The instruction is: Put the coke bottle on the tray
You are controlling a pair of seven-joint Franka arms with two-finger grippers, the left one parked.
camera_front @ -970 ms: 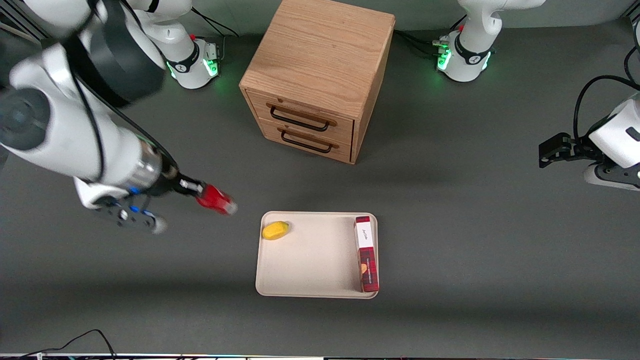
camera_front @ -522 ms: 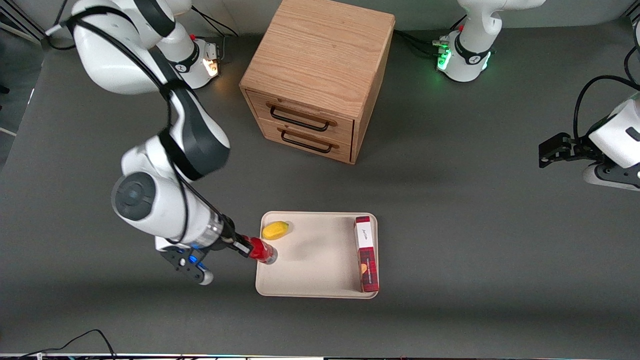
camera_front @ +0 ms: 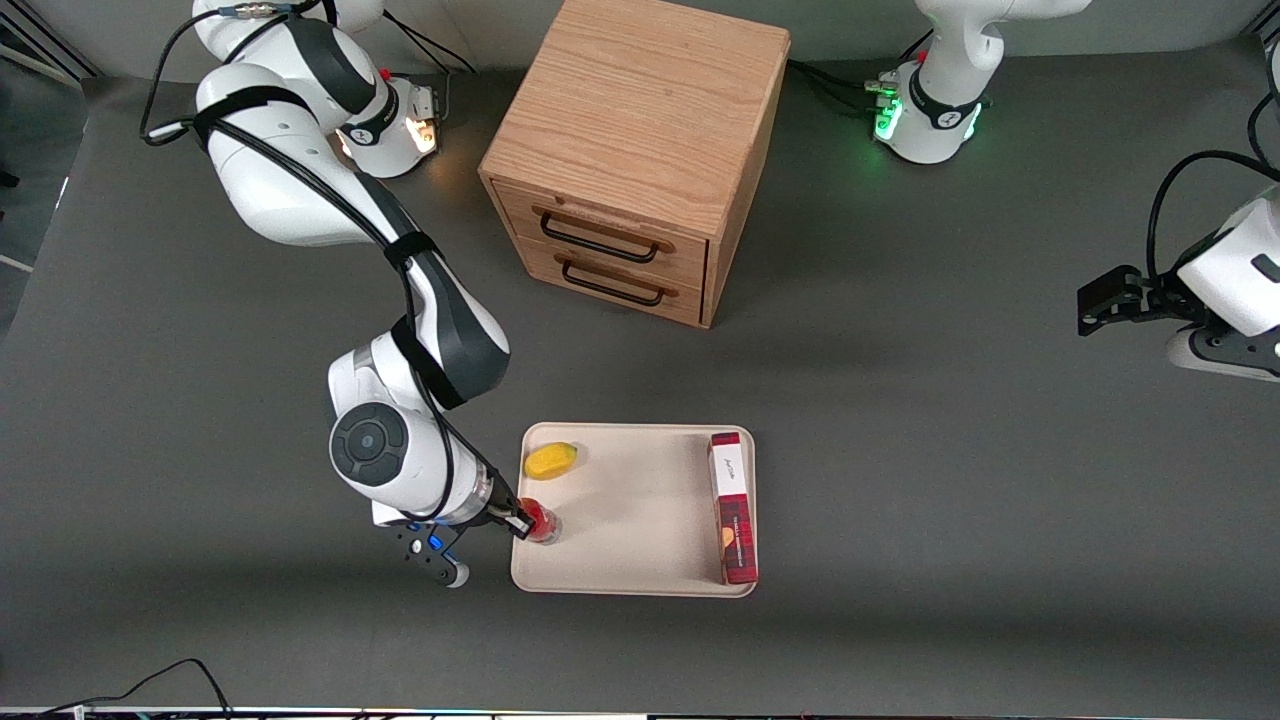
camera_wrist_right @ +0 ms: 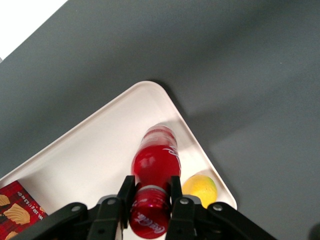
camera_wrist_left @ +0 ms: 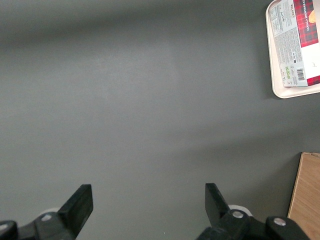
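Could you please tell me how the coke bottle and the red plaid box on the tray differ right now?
The coke bottle is small and round, while the red plaid box is long and flat-sided. The bottle is clamped at its cap end by the gripper, over the tray's edge toward the working arm; the box lies free along the tray's edge toward the parked arm. Both are red.

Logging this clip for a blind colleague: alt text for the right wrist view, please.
The gripper is shut on a red coke bottle over a beige tray. A yellow fruit and a red plaid box lie on the tray.
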